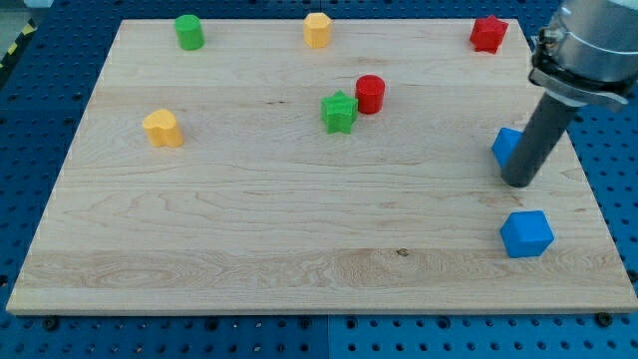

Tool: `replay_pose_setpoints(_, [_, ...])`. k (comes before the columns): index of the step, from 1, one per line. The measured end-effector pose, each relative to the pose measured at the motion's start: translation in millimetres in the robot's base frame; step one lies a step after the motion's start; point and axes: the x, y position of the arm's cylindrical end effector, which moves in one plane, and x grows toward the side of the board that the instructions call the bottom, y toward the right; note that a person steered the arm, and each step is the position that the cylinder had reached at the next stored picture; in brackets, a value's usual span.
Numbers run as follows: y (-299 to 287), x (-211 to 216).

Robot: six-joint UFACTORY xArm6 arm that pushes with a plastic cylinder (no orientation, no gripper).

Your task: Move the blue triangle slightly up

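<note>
The blue triangle lies near the board's right edge, mostly hidden behind my dark rod; only its left part shows. My tip rests on the board just below and to the right of that block, touching or nearly touching it. A blue cube sits below my tip, apart from it.
On the wooden board: a red cylinder and green star near the middle, a yellow block at left, a green cylinder, a yellow hexagon and a red star along the top.
</note>
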Motion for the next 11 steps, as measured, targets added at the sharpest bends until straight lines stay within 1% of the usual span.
replay_pose_setpoints(1, [-26,0])
replay_pose_setpoints(2, [-31,0])
replay_pose_setpoints(3, [-31,-14])
replay_pose_setpoints(4, [-31,-46])
replay_pose_setpoints(5, [-31,-51])
replay_pose_setpoints(6, [-38,-47])
replay_pose_setpoints(8, [-40,-16])
replay_pose_setpoints(9, [-31,-3])
replay_pose_setpoints(11, [-22,-1])
